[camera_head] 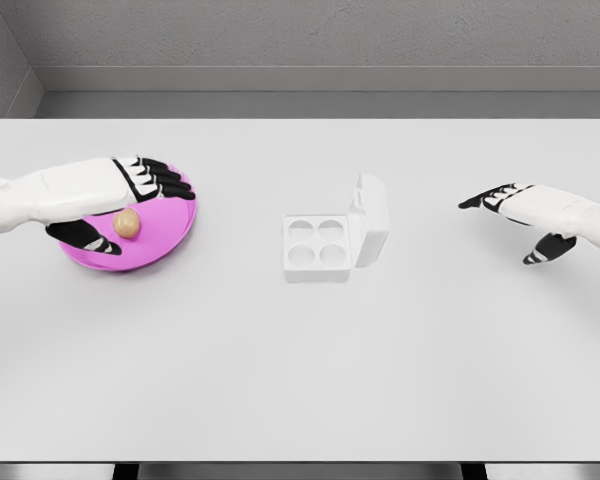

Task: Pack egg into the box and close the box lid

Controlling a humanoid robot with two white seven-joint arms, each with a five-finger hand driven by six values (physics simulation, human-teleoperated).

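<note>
A tan egg [127,223] lies on a pink plate [165,235] at the left of the table. My left hand [130,200] hovers right over the egg, fingers spread above it and thumb below left, not closed on it. A white egg box [318,246] with four empty cups sits at the table's middle, its lid [370,218] standing open on the right side. My right hand [520,215] hangs open over the table at the far right, well away from the box.
The white table [300,360] fills the view, with a grey wall behind its far edge. Nothing else stands between the plate and the box.
</note>
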